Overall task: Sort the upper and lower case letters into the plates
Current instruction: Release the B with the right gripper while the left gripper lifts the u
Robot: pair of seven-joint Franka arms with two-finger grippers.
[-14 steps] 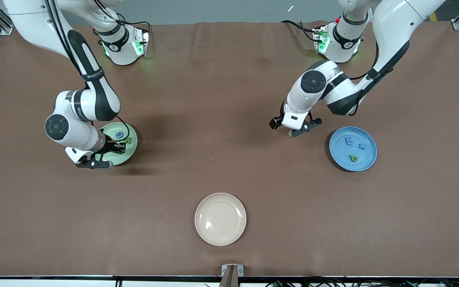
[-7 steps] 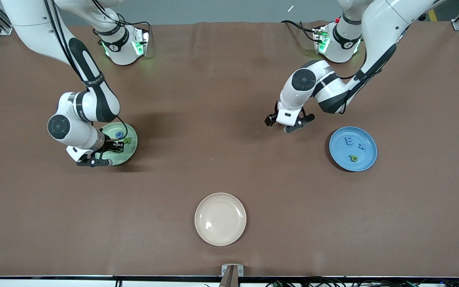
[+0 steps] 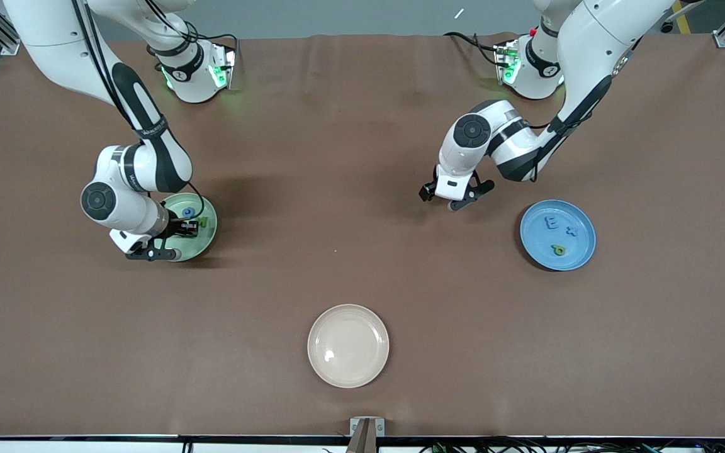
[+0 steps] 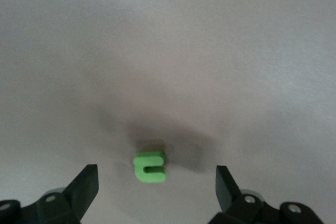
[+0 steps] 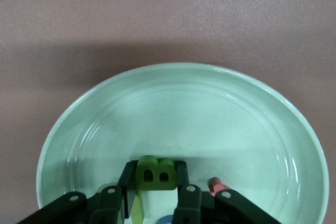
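Right gripper point(image 5: 156, 182), over the pale mint green round plastic plate point(image 5: 210, 114), clamps a green foam letter B point(image 5: 156, 172). Left gripper point(image 4: 153, 182) hangs spread wide over a small bright green foam letter point(image 4: 150, 166) on the brown table point(image 4: 210, 51).

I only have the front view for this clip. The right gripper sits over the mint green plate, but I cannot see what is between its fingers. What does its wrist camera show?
Observer: The right gripper is shut on a green letter B, low over the mint green plate.
Operator: And the left gripper?
Observer: The left gripper is open over bare table, with a small green letter lying on the table between its fingers.
Operator: Which letter?
Observer: It looks like a lower-case c or u; I cannot tell which.
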